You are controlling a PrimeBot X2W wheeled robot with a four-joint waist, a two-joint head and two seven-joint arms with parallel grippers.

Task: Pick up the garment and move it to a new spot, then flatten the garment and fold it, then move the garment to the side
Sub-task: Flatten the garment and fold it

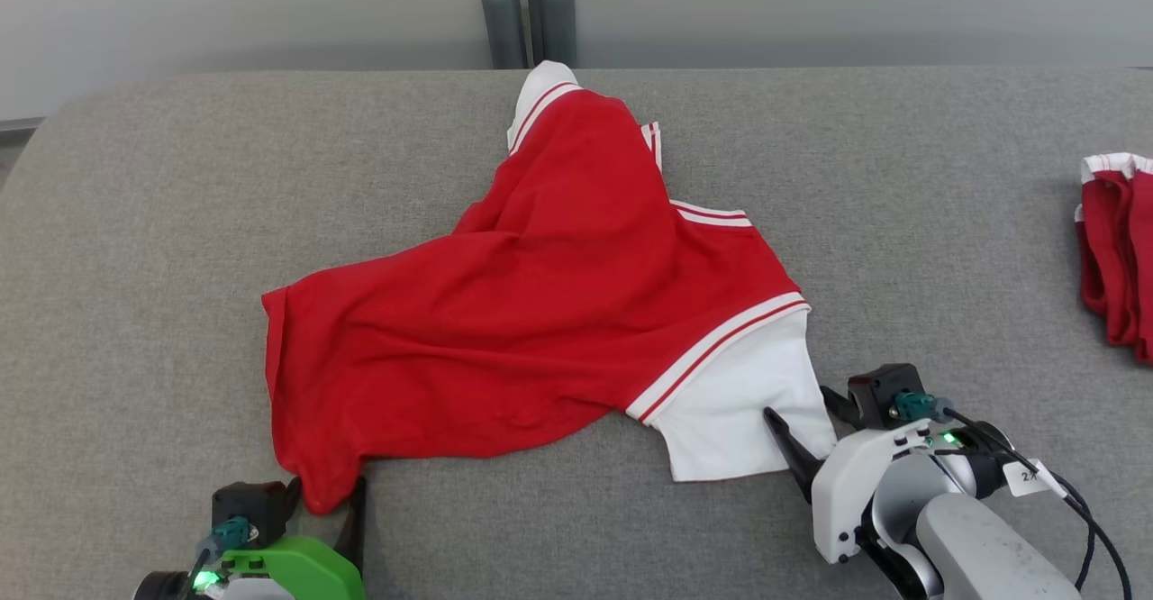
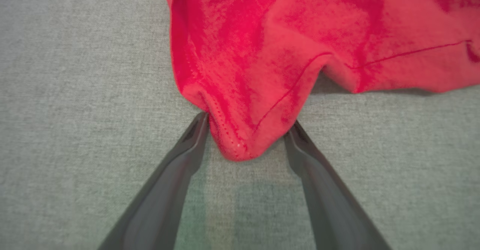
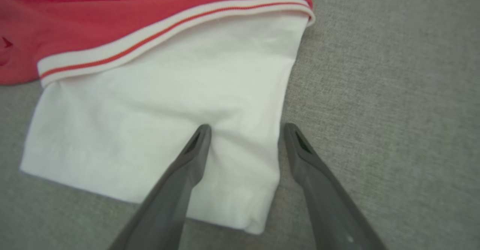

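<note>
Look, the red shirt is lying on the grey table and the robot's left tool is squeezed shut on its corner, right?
Not quite. The left tool is open, not squeezed shut: the left wrist view shows its two fingers standing apart with a corner of the red shirt between them. The shirt does lie on the grey table.

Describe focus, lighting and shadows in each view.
Head view: sharp and evenly lit with no glare; the garment casts only a thin shadow on the grey surface. Left wrist view: soft focus, the red cloth looks mottled, and a dim shadow lies between the fingers of the left gripper. Right wrist view: soft, the white sleeve nearly washed out, the right gripper blurred toward the bottom edge.
</note>
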